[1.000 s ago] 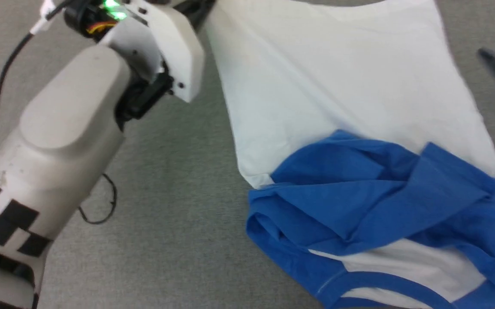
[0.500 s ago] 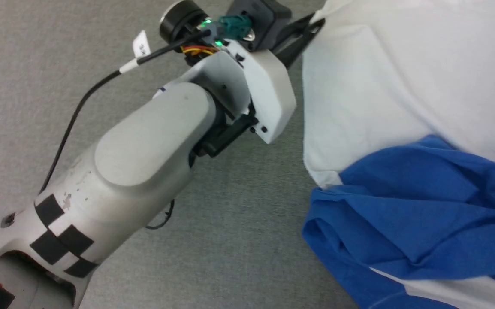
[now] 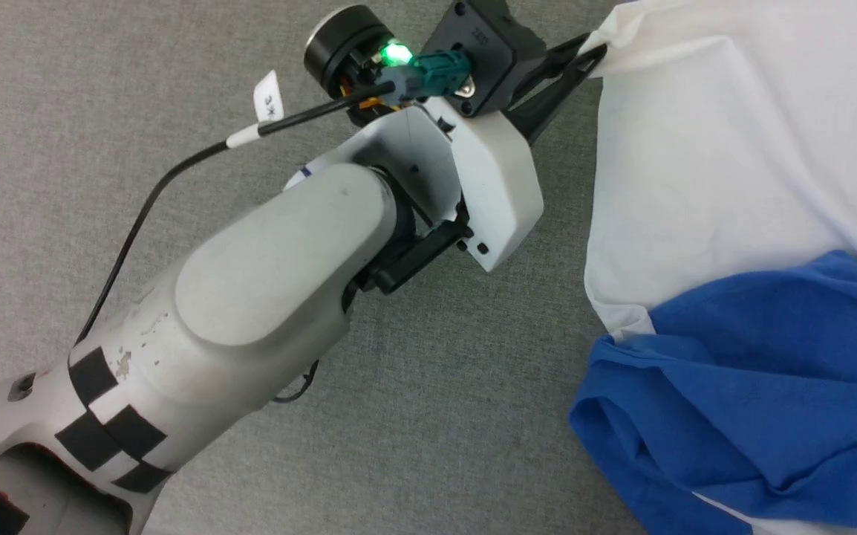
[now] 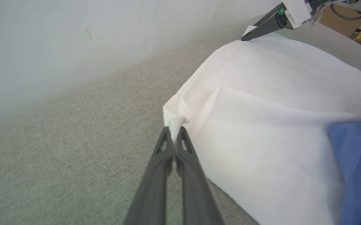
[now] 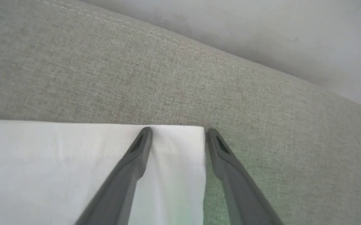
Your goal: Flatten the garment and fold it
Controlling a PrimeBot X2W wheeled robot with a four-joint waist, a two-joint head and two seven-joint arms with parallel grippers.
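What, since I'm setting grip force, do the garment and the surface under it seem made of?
The garment: thin soft cloth, probably cotton jersey, matte; it bunches into soft creases where the left gripper pinches it. The surface: grey woven upholstery-like fabric, matte; coarse weave and a stitched seam show.

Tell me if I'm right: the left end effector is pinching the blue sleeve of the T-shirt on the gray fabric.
Not quite. The left end effector is pinching a white corner of the T-shirt, not the blue sleeve, which lies apart from it. The left wrist view shows it. The T-shirt does lie on gray fabric.
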